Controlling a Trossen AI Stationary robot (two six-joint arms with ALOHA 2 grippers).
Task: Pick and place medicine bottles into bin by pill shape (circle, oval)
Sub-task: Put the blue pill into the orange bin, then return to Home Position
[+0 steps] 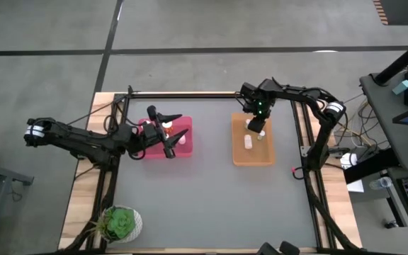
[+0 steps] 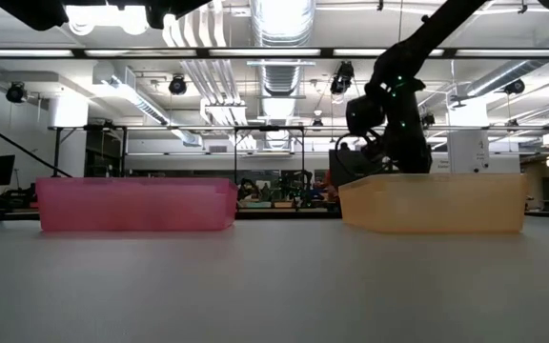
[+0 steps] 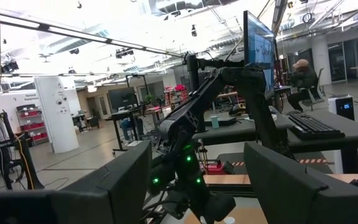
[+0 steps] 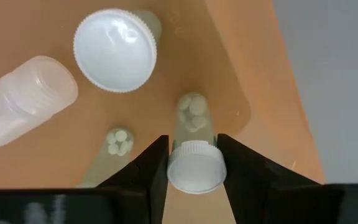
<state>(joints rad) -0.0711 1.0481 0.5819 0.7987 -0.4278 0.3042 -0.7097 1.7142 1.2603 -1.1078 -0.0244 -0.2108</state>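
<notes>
The light is bright and even, coming from ceiling lamps (image 2: 279, 19) that glare strongly. The table (image 1: 211, 198) shows only soft shadows. Close fingers look blurred.

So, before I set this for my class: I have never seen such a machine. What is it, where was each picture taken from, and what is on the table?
It is a robot with two dark arms at a table, each ending in a two-finger gripper. One picture looks straight down, one looks level across the tabletop, and two come from cameras on the wrists. On the table lie a pink tray, an orange tray and a potted plant. The right gripper is over the orange tray, its fingers on either side of a small white-capped bottle of round pills; other bottles lie beside it. The left gripper waits open above the pink tray.
</notes>
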